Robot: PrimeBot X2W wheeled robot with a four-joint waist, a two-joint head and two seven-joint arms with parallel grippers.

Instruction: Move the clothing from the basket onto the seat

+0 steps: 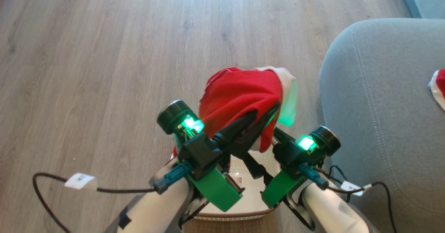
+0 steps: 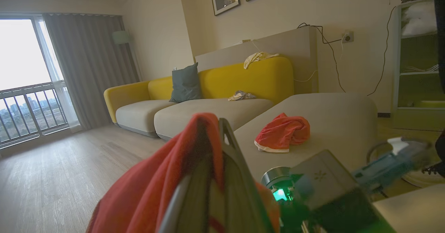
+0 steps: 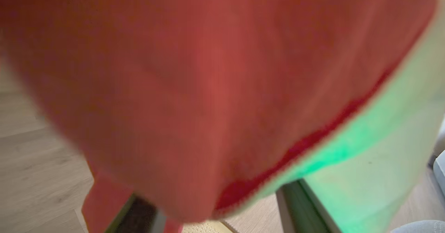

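Roughly halfway, by my read. One crumpled red garment (image 2: 282, 133) is already lying on the grey seat (image 1: 375, 114), off to the right. The red garment with white trim (image 1: 240, 94) hangs in the air above the basket (image 1: 236, 215), just left of the seat. It's pinched by the left claw (image 1: 264, 112), fingers pressed together on the fabric. The right claw (image 1: 267, 149) sits spread wide just under the cloth, gripping nothing as far as I can tell. The bit of basket bottom I can see looks bare, with its label showing, but the arms hide a lot of it. Left to do: carry this one right over the cushion and let go.
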